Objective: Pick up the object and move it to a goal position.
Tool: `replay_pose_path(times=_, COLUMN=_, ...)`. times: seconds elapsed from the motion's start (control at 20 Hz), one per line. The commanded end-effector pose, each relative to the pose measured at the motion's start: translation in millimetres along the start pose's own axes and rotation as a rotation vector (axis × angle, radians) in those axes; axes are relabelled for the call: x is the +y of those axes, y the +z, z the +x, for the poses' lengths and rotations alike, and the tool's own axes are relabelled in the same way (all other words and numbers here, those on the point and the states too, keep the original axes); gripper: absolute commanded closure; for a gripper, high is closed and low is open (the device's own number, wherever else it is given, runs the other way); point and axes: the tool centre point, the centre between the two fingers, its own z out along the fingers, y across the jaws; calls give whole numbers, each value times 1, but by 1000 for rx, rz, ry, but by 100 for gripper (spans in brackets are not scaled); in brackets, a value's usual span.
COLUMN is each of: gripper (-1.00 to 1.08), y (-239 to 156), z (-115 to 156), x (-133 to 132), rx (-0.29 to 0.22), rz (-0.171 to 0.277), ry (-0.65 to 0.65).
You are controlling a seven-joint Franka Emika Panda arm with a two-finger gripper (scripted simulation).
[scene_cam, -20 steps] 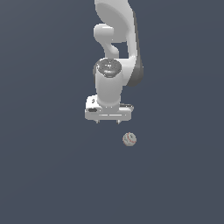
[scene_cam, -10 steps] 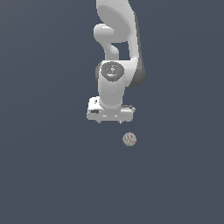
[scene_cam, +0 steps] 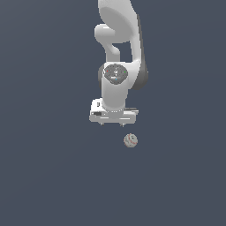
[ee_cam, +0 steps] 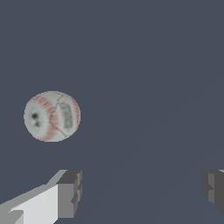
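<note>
The small off-white ball (scene_cam: 130, 141) with thin red stitch marks lies on the dark grey floor. It also shows in the wrist view (ee_cam: 52, 116). My gripper (scene_cam: 112, 124) hangs above and a little to the exterior view's left of the ball, pointing down, apart from it. The wrist view shows the gripper (ee_cam: 142, 192) open and empty, with a wide gap between its two grey fingertips (ee_cam: 70, 192). The ball lies outside that gap, beyond one fingertip.
The white arm (scene_cam: 119, 53) rises behind the gripper to the top of the exterior view. The plain dark grey floor (scene_cam: 53, 176) fills the rest of both views.
The wrist and gripper have turned and dropped a little toward the floor. The ball has not moved.
</note>
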Motion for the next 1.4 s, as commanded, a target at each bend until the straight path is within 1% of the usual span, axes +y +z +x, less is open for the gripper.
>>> replay_pose_path(times=0.0, gripper=-92, y=2, z=3, x=-7, rx=3, rz=3, ry=11)
replay_pose_path(times=0.2, gripper=-92, y=9, z=12, x=-26, rx=12, rz=10, ry=40)
replay_pose_path(times=0.55, gripper=-92, y=24, z=29, x=-70, rx=31, rz=31, ry=112)
replay_pose_path(times=0.75, gripper=-92, y=31, z=34, x=-88, rx=37, rz=40, ry=140)
replay_pose_path(times=1.0, gripper=-92, y=35, z=37, x=-100, rx=40, rz=46, ry=158)
replay_pose_path(times=1.35, gripper=-92, y=41, z=37, x=-100, rx=40, rz=46, ry=156)
